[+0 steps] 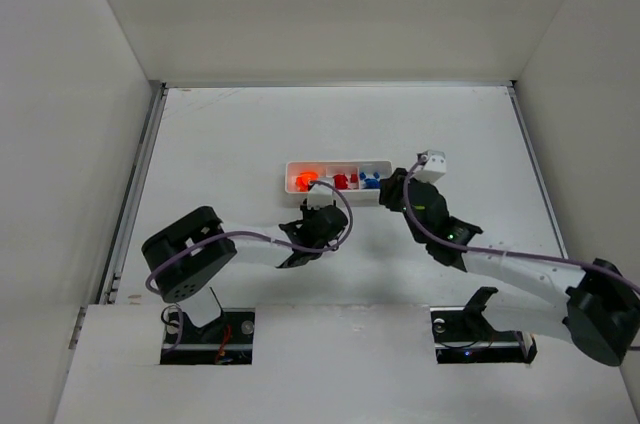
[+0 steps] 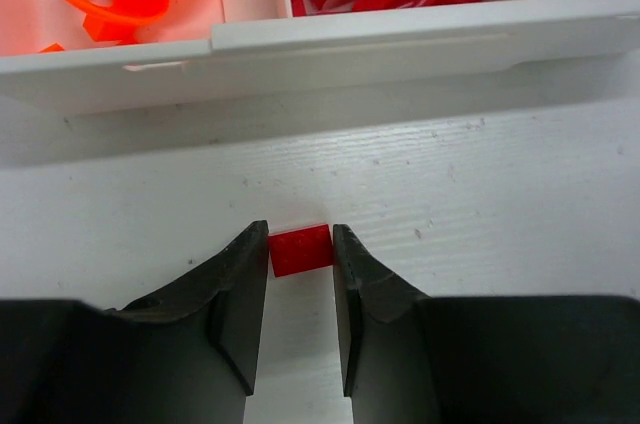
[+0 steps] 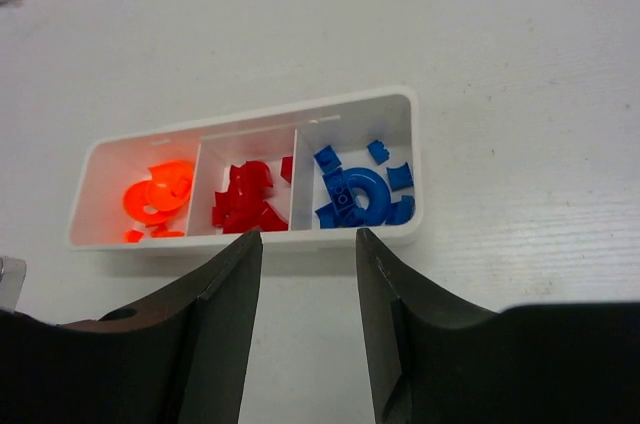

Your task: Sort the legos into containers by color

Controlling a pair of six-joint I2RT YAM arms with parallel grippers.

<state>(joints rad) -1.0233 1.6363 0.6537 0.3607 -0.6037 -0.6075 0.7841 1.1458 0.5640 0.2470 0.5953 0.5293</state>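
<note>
A white three-compartment tray (image 1: 338,164) sits mid-table, also in the left wrist view (image 2: 350,49) and the right wrist view (image 3: 300,237). It holds orange legos (image 3: 155,199) on the left, red legos (image 3: 245,204) in the middle and blue legos (image 3: 355,194) on the right. My left gripper (image 2: 301,234) is down at the table just in front of the tray, its fingertips closed against both sides of a small red brick (image 2: 300,250). In the top view the left gripper (image 1: 322,206) hides that brick. My right gripper (image 3: 309,236) is open and empty, above the tray's near right side (image 1: 392,187).
White walls enclose the table on the left, right and back. The right arm (image 1: 500,264) reaches in from the lower right and the left arm (image 1: 240,244) from the lower left, their wrists close together near the tray.
</note>
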